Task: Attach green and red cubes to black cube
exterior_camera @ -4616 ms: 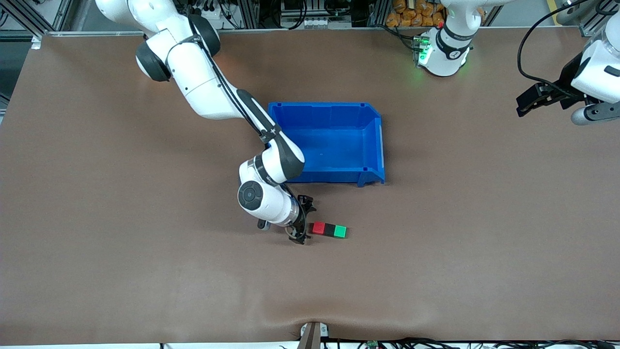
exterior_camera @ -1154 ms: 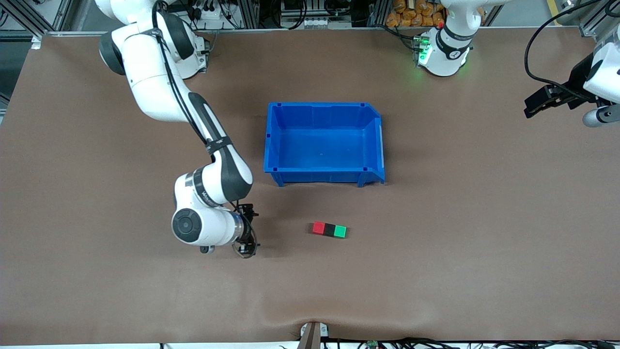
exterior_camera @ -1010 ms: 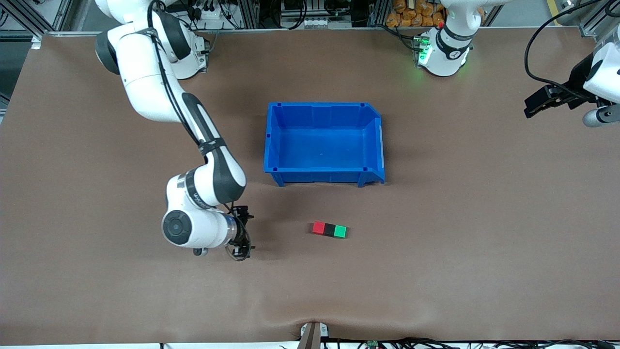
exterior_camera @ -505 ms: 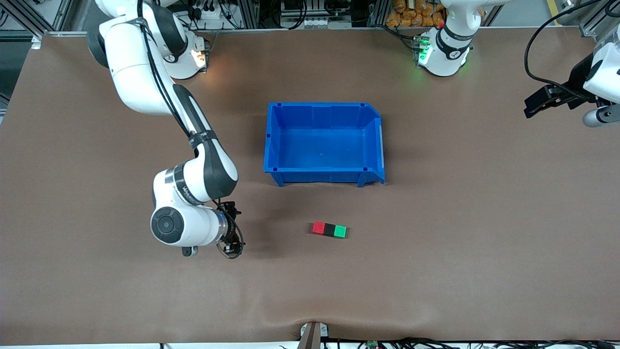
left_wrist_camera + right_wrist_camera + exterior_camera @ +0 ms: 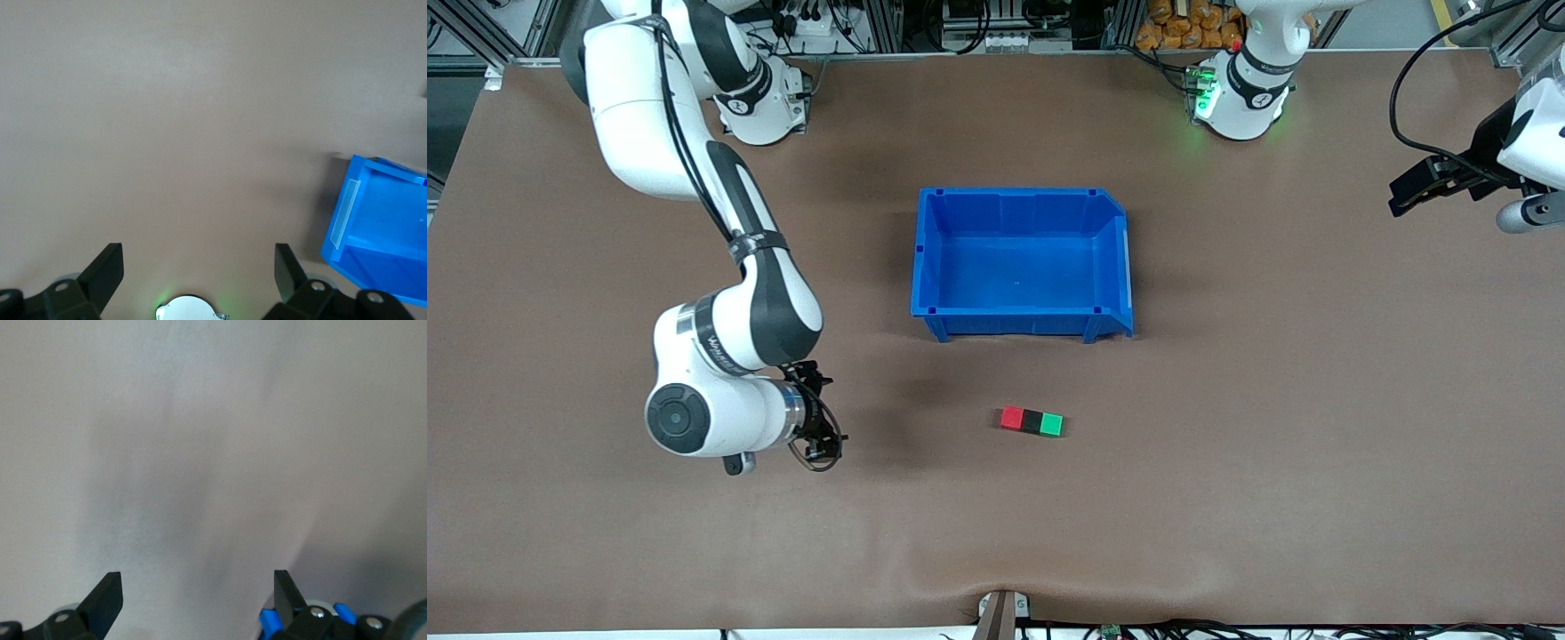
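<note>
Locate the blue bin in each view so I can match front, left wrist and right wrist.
Front view: blue bin at mid-table, farther from the camera than the joined row of red, black and green cubes.
Left wrist view: one corner of the blue bin at the frame edge, past the open left hand.
Right wrist view: not in it; only bare table past the open right hand.
Shared landmark: the brown table.

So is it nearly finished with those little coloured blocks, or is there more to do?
It looks finished. The red cube and green cube sit tight against the black cube between them, a row nearer the camera than the blue bin. Nothing is in hand: the right gripper is open over bare table, and the left gripper waits open.
</note>
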